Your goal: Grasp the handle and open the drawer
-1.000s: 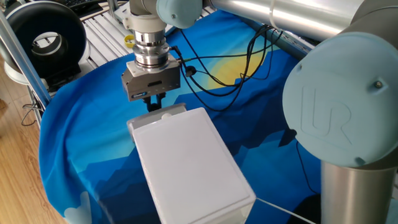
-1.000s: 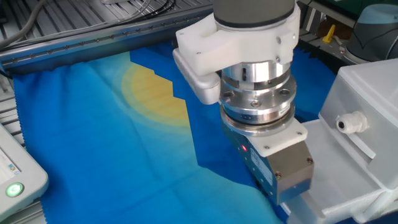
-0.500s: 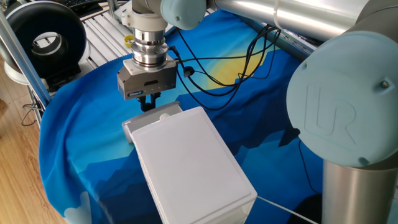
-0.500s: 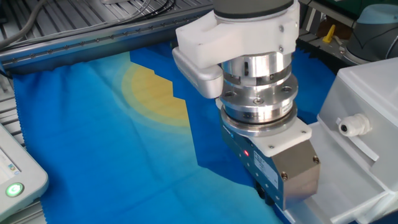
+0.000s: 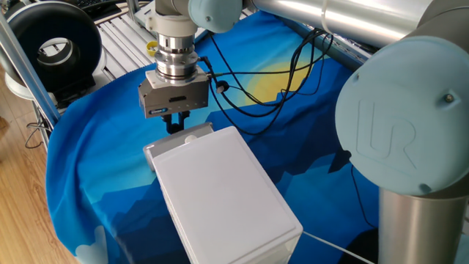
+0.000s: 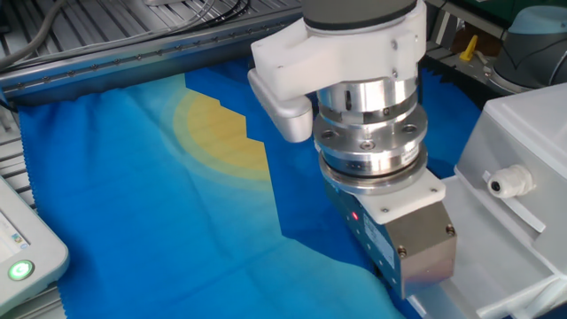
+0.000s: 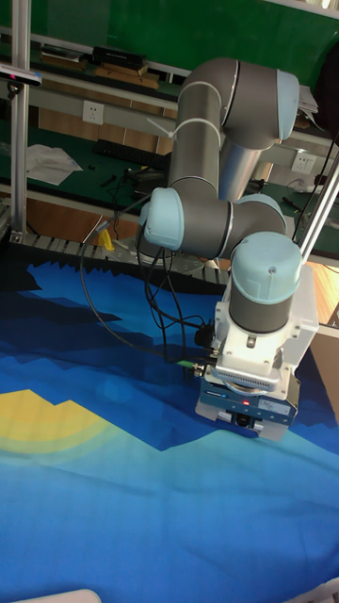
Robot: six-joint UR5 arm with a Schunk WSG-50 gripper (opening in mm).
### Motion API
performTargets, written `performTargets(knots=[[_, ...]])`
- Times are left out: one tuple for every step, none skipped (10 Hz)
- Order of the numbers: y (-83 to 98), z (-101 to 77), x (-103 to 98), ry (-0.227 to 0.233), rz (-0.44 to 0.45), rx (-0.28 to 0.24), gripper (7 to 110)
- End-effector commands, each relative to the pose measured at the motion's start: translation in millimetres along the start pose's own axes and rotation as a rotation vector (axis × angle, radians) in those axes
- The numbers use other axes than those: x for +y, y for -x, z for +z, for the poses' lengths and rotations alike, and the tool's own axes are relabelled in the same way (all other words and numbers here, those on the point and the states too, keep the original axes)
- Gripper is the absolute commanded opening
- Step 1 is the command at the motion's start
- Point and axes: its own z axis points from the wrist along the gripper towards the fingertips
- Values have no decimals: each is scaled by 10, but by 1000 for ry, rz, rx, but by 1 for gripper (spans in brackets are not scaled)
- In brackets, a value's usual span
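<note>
A white rounded box (image 5: pixel 220 194) is seen lying on a blue cloth (image 5: pixel 95 176) with a yellow patch. The drawer (image 5: pixel 179 141) is seen at the box's narrow end, pulled slightly out beneath the gripper (image 5: pixel 174 125). In one fixed view the dark fingers (image 5: pixel 171 122) are pointed down at the drawer front, and the handle is hidden behind them. Whether the fingers are closed on it cannot be told. In the other fixed view the fingertips are hidden behind the gripper's body. A small white knob (image 6: pixel 509 182) is seen on the box's side there. Black cables (image 5: pixel 256 81) are draped across the cloth behind the gripper. In the tall fixed view the box is partly hidden behind the arm (image 7: pixel 226 226).
</note>
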Motion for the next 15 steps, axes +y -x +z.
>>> performTargets(knots=[[17, -13, -73, -26, 26, -5, 7], [46, -17, 18, 13, -52, -17, 7], [45, -29, 203, 93, -110, -22, 44], [66, -28, 247, 114, -129, -31, 44], [78, -25, 239, 110, -133, -35, 88], [82, -24, 227, 104, -132, -37, 88], [82, -25, 214, 98, -127, -37, 110], [82, -25, 226, 103, -129, -37, 110], [75, -23, 252, 113, -126, -34, 110], [75, -20, 262, 117, -121, -35, 110], [82, -21, 265, 117, -117, -37, 88], [86, -19, 243, 108, -114, -38, 88], [97, -18, 235, 105, -113, -42, 88], [103, -22, 243, 106, -113, -45, 88], [103, -27, 255, 107, -113, -46, 88]])
